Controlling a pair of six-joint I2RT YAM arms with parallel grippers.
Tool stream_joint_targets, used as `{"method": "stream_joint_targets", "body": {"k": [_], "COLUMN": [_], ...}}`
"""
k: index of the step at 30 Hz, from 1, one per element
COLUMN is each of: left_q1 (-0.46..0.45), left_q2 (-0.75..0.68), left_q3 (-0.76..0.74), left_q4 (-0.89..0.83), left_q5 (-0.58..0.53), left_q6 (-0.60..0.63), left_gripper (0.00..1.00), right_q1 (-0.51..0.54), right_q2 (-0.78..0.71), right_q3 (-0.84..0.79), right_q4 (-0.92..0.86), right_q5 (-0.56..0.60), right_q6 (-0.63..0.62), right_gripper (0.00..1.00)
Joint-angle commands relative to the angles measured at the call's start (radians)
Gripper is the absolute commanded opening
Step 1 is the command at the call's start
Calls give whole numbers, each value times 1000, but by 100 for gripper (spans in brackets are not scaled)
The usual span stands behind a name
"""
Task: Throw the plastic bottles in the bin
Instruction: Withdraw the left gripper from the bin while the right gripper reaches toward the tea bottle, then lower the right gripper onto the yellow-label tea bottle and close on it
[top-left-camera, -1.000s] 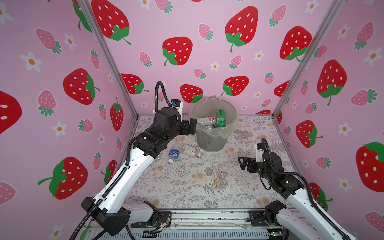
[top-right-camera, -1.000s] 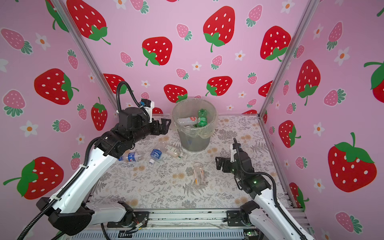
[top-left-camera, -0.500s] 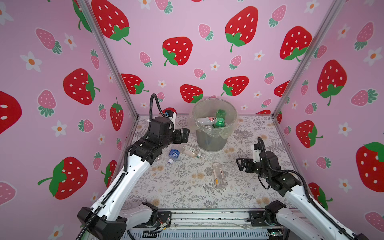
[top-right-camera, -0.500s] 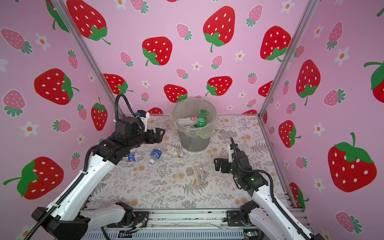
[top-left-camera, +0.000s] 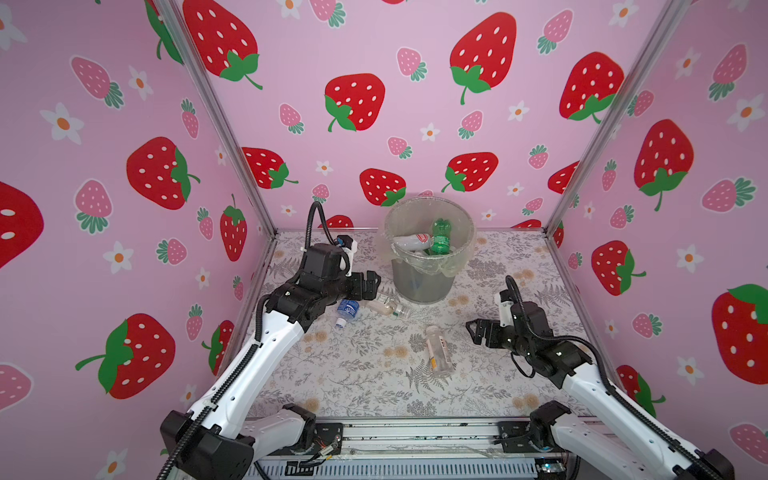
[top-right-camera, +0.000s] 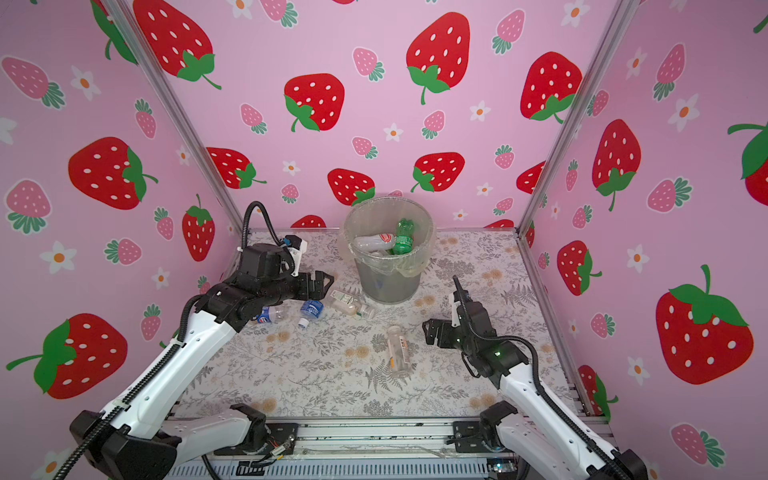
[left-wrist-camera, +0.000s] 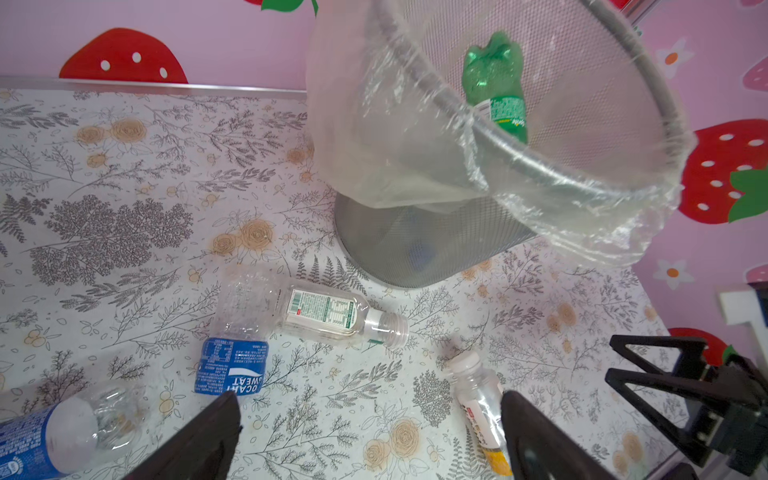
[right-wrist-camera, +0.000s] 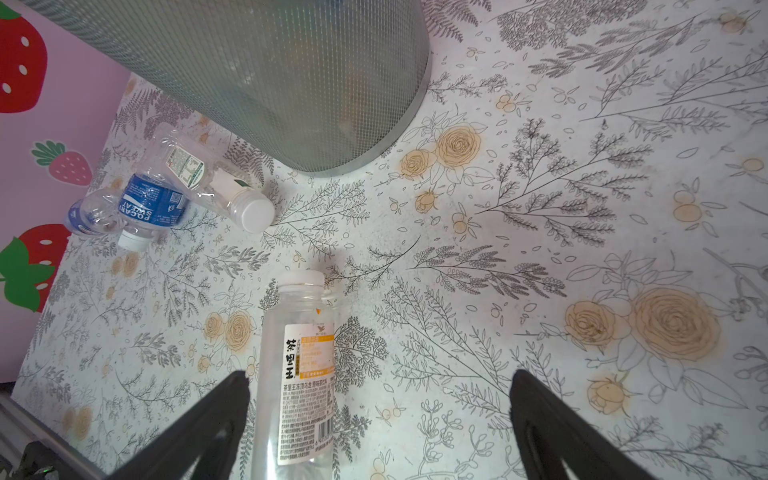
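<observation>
Left gripper (top-left-camera: 372, 284) hangs with its jaws spread wide and nothing between them, above the far left part of the tabletop (top-left-camera: 374, 386), just left of the bin (top-left-camera: 419, 286). Right gripper (top-left-camera: 473, 330) is likewise spread and empty, nearer the right edge, just beside a clear tea bottle (right-wrist-camera: 305, 374) that lies near the middle of the tabletop with its white cap toward the bin; its white and orange label reads 茶里王 above a barcode. Below the left gripper lie 3 more bottles: one with a blue POCARI SWEAT label (left-wrist-camera: 230, 370), a second blue-labelled one (left-wrist-camera: 41, 440) closer to the left edge, its writing too cut off to read, and a clear bottle with a white and green printed label (left-wrist-camera: 320, 311) lying nearest the bin's foot. The mesh bin stands by the middle of the far edge, its clear liner folded over the rim. Inside it show a green bottle (left-wrist-camera: 498, 83), whose label seems to read Sprite, and a whitish bottle with a red oval label (top-left-camera: 409, 241).
</observation>
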Motion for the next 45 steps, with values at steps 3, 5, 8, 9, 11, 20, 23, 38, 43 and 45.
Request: {"method": "stream_joint_targets", "body": {"k": [3, 5, 8, 9, 11, 20, 23, 38, 43, 45], "left_q1": [6, 9, 8, 10, 11, 13, 13, 13, 13, 13], "left_q2": [-19, -20, -30, -33, -39, -53, -71, -63, -63, -62], "left_q3": [-55, -55, -64, -66, -67, -67, -81, -74, -76, -76], "left_q4": [-15, -30, -38, -41, -48, -52, -35, -48, -49, -49], "left_q5": [-78, -88, -129, -145, -163, -160, -162, -162, -168, -171], "left_q6": [34, 39, 59, 64, 72, 71, 69, 61, 61, 61], "left_gripper": [99, 99, 99, 99, 99, 99, 99, 99, 99, 99], "right_q1": [60, 86, 128, 144, 175, 292, 330, 432, 448, 450], "right_q2": [-2, 7, 28, 37, 55, 170, 213, 425, 475, 486], "right_q3": [-30, -36, -46, -49, -56, -42, -37, 36, 60, 64], "right_q4": [69, 82, 109, 118, 140, 192, 214, 218, 220, 220], "right_q5": [-4, 6, 20, 26, 43, 102, 114, 182, 179, 183], "right_q6": [67, 78, 95, 102, 113, 136, 146, 173, 169, 170], "right_gripper": [99, 99, 99, 99, 99, 99, 99, 92, 89, 90]}}
